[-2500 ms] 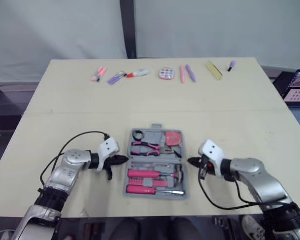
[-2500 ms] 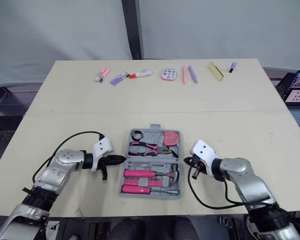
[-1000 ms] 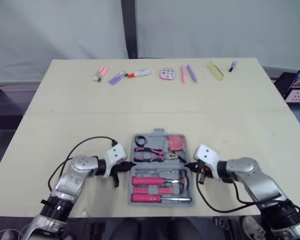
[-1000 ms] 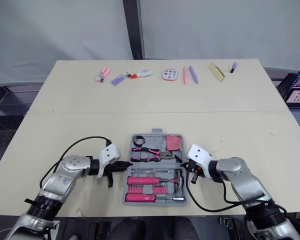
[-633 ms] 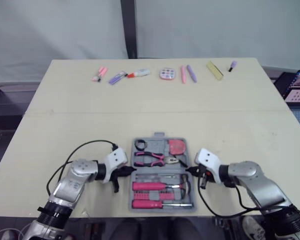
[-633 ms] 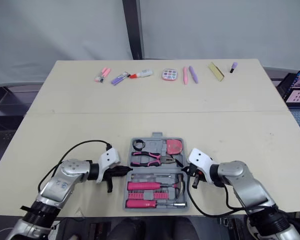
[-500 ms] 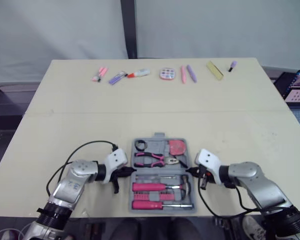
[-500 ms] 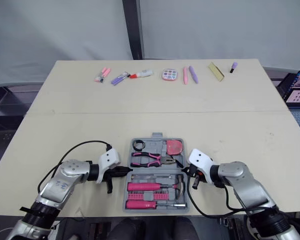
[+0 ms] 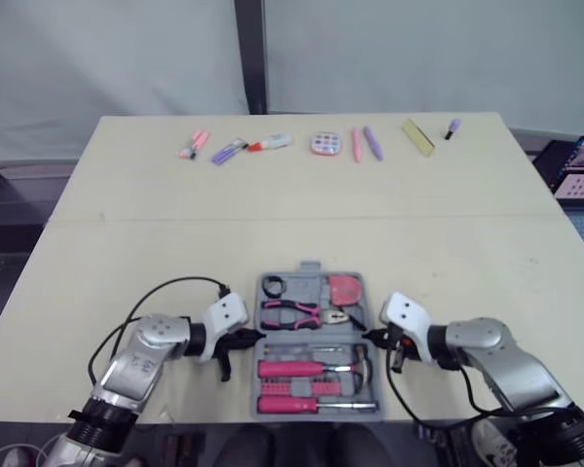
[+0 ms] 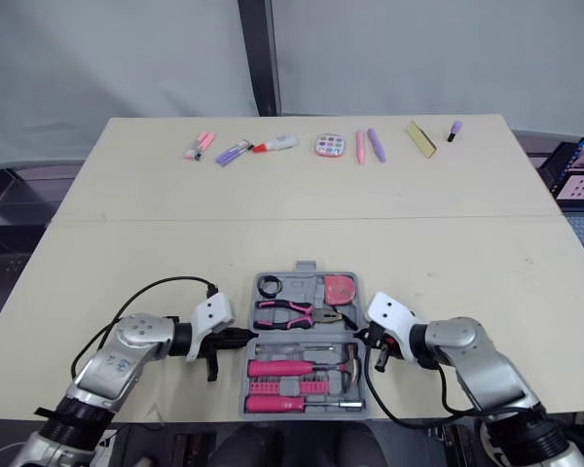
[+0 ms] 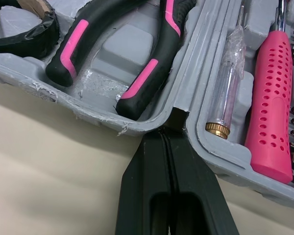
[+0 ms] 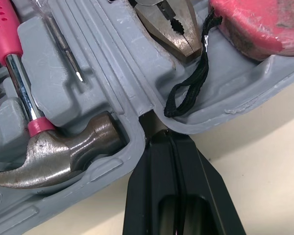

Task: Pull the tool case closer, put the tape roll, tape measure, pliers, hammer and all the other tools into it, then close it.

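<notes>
We're looking at a robotics lab test bay. A plain beige table (image 9: 175, 195) stands before pale curtain sheeting (image 9: 127, 49), hung on either side of a dark upright pole (image 9: 250, 53). Along the far edge, small coloured items sit in a tidy row like props: pink markers (image 9: 192, 144), a purple marker (image 9: 228, 151), a round palette (image 9: 322, 144) and a yellow block (image 9: 417, 136). Off to the right, a lit screen (image 9: 579, 165) glows. Up front, an open grey tool case (image 9: 308, 267) is staged.

tape roll (image 11: 39, 34): cut off by frame edge
tape measure (image 12: 257, 24): partly out of frame
far items (image 9: 323, 144), upper centre: too small to name
</notes>
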You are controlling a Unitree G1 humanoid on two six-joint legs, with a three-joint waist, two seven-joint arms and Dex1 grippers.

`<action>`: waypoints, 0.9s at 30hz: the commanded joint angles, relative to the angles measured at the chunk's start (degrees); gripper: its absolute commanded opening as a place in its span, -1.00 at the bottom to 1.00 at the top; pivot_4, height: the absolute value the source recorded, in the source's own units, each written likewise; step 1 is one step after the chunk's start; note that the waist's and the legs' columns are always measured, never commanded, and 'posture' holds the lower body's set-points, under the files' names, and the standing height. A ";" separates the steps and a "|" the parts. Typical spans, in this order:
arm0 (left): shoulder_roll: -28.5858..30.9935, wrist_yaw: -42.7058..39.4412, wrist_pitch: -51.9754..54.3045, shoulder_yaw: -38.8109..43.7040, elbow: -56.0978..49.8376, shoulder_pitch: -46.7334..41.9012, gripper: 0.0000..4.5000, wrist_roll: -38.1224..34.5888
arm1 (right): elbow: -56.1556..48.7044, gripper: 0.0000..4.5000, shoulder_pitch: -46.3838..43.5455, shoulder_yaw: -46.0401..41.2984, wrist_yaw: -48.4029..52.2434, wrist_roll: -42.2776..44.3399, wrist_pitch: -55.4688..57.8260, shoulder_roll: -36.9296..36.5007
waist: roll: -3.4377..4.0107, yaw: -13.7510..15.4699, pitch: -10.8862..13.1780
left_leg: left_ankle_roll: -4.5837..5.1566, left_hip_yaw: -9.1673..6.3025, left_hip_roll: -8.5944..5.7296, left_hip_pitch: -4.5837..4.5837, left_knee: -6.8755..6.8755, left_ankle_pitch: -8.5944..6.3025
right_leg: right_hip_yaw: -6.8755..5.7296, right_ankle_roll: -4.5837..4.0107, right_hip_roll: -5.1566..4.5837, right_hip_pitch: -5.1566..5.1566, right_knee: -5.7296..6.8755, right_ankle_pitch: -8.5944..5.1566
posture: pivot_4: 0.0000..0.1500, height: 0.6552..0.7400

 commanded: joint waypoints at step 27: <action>9.22 -7.57 -0.99 17.20 -11.64 8.54 -1.00 -20.09 | -0.28 -0.99 3.14 -14.91 2.66 12.23 -0.46 -6.15 | -0.04 -0.01 0.22 | -0.03 0.02 0.10 -0.05 0.02 -0.01 | 0.00 0.00 0.03 0.02 -0.13 0.00 | 1.00 1.00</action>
